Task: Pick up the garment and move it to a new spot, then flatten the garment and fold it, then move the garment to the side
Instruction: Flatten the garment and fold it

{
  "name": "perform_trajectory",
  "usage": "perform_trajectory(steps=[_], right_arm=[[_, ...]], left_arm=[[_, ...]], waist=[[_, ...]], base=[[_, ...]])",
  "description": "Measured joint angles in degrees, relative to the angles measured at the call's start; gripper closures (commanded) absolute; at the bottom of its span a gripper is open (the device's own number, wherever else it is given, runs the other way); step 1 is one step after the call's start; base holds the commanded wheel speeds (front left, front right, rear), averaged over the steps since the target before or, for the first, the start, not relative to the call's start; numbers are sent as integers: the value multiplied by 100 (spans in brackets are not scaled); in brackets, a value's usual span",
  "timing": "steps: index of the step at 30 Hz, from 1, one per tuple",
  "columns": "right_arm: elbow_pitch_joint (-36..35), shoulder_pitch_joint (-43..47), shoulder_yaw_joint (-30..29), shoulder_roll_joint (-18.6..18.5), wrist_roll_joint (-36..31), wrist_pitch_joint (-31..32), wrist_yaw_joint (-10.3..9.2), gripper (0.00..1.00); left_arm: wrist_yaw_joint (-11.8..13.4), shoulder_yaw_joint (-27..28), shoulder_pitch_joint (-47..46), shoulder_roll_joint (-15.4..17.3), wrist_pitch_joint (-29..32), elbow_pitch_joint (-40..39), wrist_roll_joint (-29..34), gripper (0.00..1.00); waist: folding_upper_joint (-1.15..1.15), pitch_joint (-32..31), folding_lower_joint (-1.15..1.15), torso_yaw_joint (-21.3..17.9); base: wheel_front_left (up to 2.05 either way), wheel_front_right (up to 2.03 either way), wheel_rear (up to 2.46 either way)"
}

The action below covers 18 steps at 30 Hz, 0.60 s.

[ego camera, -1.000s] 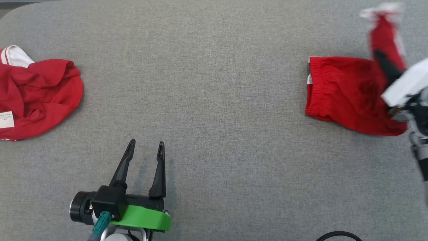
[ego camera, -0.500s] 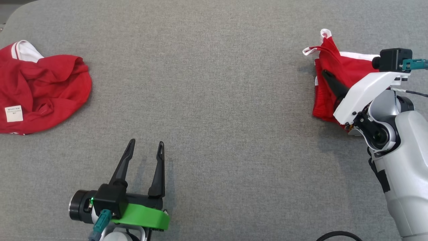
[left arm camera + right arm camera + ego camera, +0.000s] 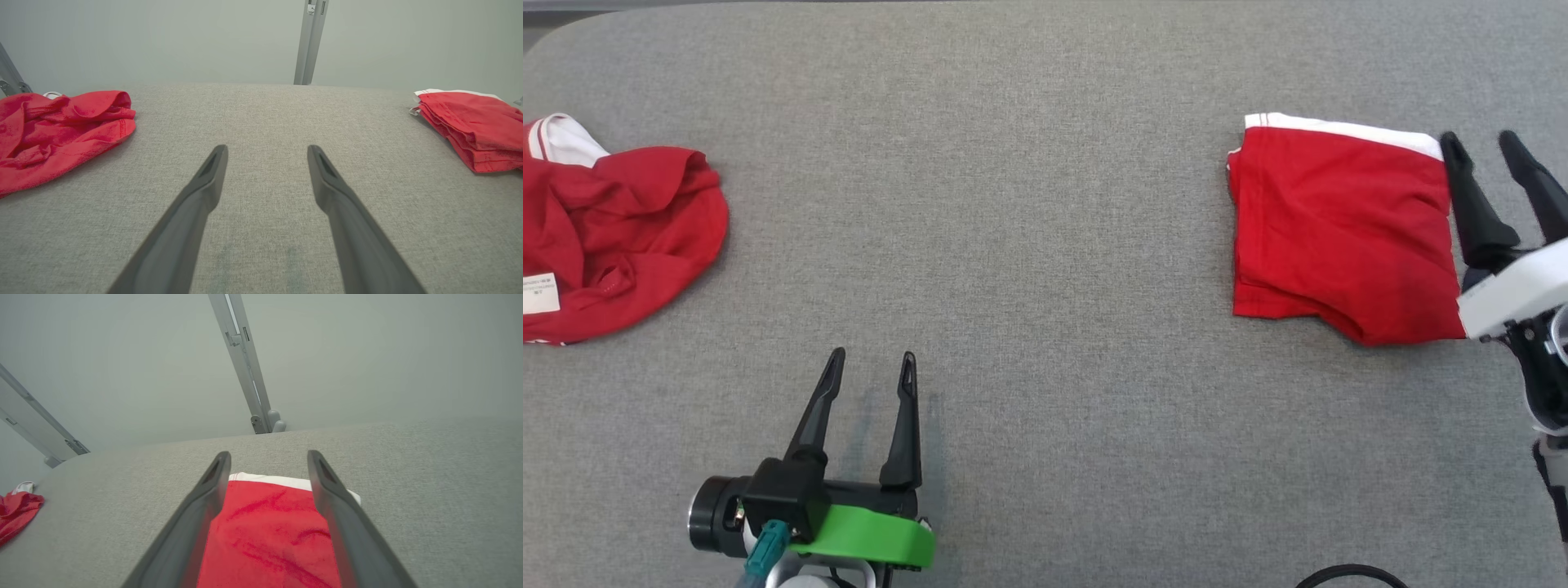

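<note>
1. Two grippers show over a grey fabric tabletop. Nearest the robot, at the lower left of the head view, the left gripper hangs low, its two dark fingers spread wide with only bare cloth between them.
2. Close to the bottom edge at the lower right of that view, a loop of black cable curves into sight.
3. Farther out on the right, the right gripper also stands wide and grips nothing. Its fingers point away from the robot along the right edge of the folded garment.
4. That folded garment lies flat on the right part of the tabletop, a red, roughly square stack with a white band along its far edge. In the right wrist view it lies beneath and between the fingers; whether a finger touches the cloth I cannot tell.
5. Well apart from it, at the left end of the tabletop, a crumpled garment sits in a heap, red with a white patch at its far side and a white label.
6. Beyond the tabletop's far edge, a grey metal post rises against a pale wall.
</note>
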Motion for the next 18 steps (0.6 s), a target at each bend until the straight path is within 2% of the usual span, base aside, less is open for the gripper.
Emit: perform_trajectory(steps=[1, 5, 11, 15, 18], right_arm=[[88, 111, -58, -79, -335, -226, 0, 100], [849, 376, -141, 9, -1069, -966, 0, 100], [2118, 167, 432, 264, -1727, -2023, 1, 100], [2798, -95, 844, 356, -1913, -2357, 2, 100], [3163, -148, 1382, 474, -1896, -2421, 1, 100]], left_arm=[[1, -30, -1, 0, 0, 0, -8, 0], [20, -141, -12, -2, 0, -1, -46, 0], [25, -199, -16, -3, -1, 56, -70, 0], [26, -196, -16, -2, 0, 74, -69, 0], [62, -200, -12, -2, -1, 76, -90, 0]], waist=[[0, 22, 0, -5], [0, 80, 0, 15], [0, 67, 0, 81], [0, 14, 0, 134], [0, -38, 0, 178]], base=[[0, 0, 0], [0, 0, 0], [0, 0, 0], [0, 0, 0], [0, 0, 0]])
